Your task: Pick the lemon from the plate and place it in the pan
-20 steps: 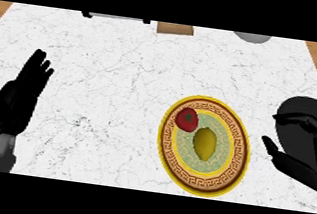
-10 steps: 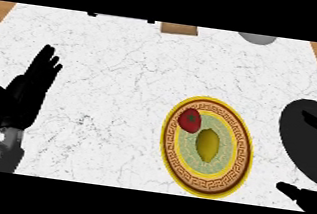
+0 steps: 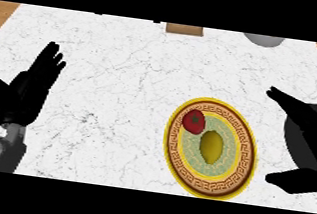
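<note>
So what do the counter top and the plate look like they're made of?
The counter top looks like white marble or a marble-look stone: pale, with thin grey veins running across it. The plate seems glazed ceramic, judging by its yellow rim and the brown patterned band, though that is less sure.

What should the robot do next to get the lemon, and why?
Probably move the right hand left over the plate and lower it onto the lemon. The lemon lies untouched beside a red fruit, and that open hand is nearest. The left hand is far off.
</note>
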